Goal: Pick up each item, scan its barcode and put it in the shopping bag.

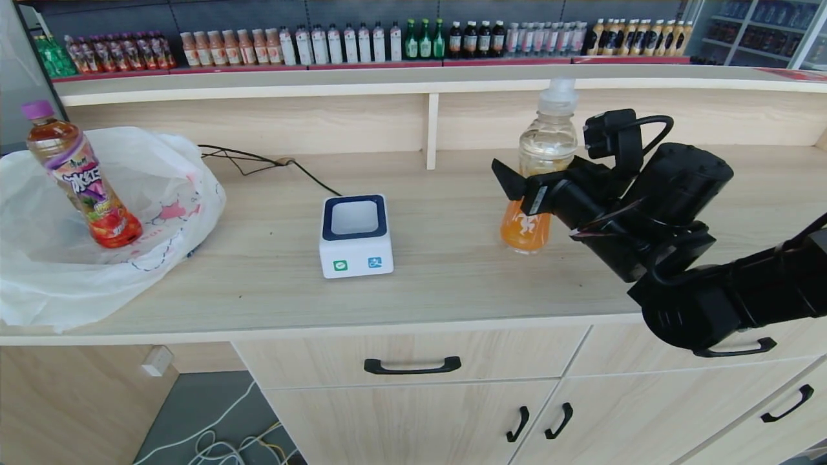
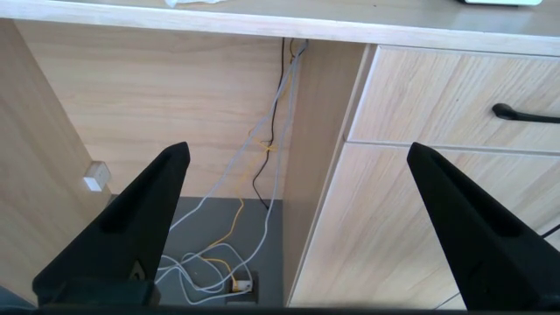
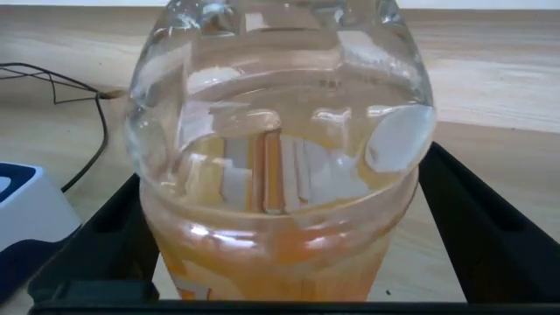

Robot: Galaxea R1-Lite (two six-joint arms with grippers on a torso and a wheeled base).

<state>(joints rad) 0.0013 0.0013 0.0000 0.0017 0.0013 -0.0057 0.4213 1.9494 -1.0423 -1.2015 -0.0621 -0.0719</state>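
On the counter (image 1: 446, 265), right pincer (image 1: 528, 188), held level, starts to close around the upright orange bottle (image 1: 547, 141); left pincer (image 2: 296, 156) hangs spread.

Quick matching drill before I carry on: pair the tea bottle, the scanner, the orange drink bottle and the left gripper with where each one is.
Things:
1. tea bottle
2. scanner
3. orange drink bottle
4. left gripper

Places:
A. open, below the counter, beside the drawers
B. in the shopping bag
C. standing at the right gripper
D. mid-counter, on its own

Pairs: 1-B, 2-D, 3-C, 4-A.
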